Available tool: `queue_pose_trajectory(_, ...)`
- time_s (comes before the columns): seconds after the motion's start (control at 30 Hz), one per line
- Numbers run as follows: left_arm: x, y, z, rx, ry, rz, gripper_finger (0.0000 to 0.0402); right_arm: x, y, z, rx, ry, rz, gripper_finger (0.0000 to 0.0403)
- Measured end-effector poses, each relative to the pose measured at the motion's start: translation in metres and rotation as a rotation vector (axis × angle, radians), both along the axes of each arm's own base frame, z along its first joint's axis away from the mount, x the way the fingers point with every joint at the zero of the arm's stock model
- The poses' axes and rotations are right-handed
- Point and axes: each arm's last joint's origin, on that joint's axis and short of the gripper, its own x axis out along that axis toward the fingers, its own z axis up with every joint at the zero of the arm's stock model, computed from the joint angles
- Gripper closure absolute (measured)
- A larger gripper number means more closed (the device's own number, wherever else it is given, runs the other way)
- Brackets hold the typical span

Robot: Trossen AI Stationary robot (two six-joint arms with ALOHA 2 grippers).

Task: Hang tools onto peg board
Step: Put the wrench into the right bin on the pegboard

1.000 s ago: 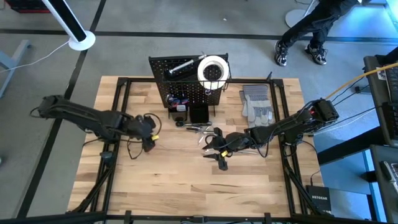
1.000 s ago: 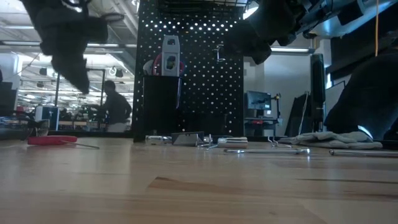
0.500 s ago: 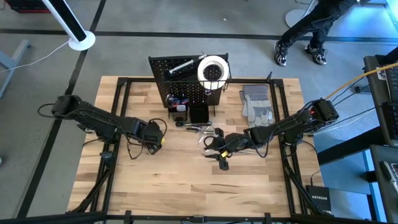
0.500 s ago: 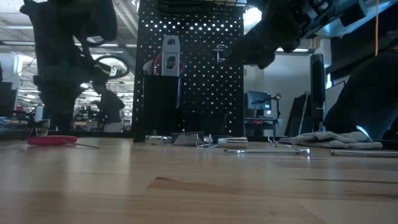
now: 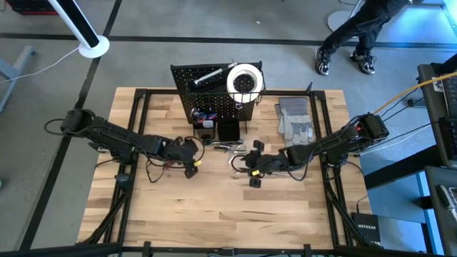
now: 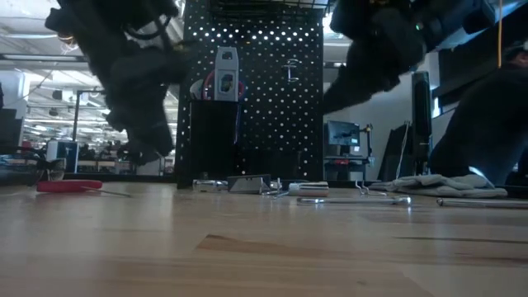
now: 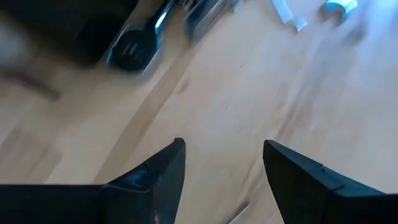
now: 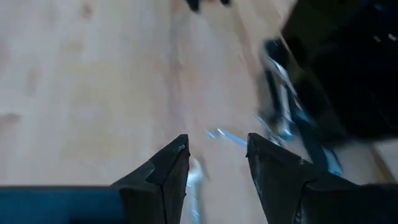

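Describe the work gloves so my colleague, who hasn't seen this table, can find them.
Start at the upright black peg board at the table's far edge. Just to its right, from the high view, the grey work gloves lie flat on the wood. They are the only soft fabric item; the small metal tools lie before the board.

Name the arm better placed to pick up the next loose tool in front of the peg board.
Probably the right. Its open claw hovers just beside the loose tools before the peg board. The left claw, also open and empty, is near their other end, though slightly farther off.
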Motion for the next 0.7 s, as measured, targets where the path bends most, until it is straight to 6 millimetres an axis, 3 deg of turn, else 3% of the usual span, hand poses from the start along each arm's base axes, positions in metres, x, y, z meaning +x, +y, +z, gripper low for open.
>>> queue_pose_trajectory(0.13,0.008,-0.002,0.006,0.022,-0.093,-0.041,0.0199,-0.003,-0.001,-0.008,-0.029,0.069,-0.013,0.0237)
queue_pose_trajectory(0.37,0.014,-0.010,0.012,0.027,-0.184,-0.092,0.0199,-0.009,0.003,-0.032,0.061,0.284,0.124,0.0237)
queue_pose_trajectory(0.53,0.014,-0.016,0.013,0.030,-0.198,-0.107,0.0199,-0.019,0.000,-0.047,0.051,0.457,0.100,0.0237)
queue_pose_trajectory(0.7,0.013,-0.016,0.013,0.052,-0.201,-0.094,0.0199,-0.024,-0.007,-0.050,0.063,0.520,0.058,0.0237)
